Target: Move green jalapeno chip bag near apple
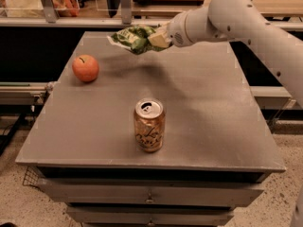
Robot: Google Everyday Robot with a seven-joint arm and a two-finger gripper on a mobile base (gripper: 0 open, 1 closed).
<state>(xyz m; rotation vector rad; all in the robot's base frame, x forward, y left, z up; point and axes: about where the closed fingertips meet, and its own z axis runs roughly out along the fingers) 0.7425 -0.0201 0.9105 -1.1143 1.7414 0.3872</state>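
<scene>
Hanging above the far side of the table (213, 126), the gripper (161, 38) is clamped on the green jalapeno chip bag (135, 36), held clear of the surface, its length seemingly level. The apple (85, 68) sits beyond the bag's free end, lower and well apart.

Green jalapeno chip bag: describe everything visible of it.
The green jalapeno chip bag is a small, crinkled, shiny green packet with pale markings. It hangs roughly level above the far part of the table, its shadow below, touching only the gripper, which is clamped on the end nearest the arm. The apple sits apart on the table.
</scene>
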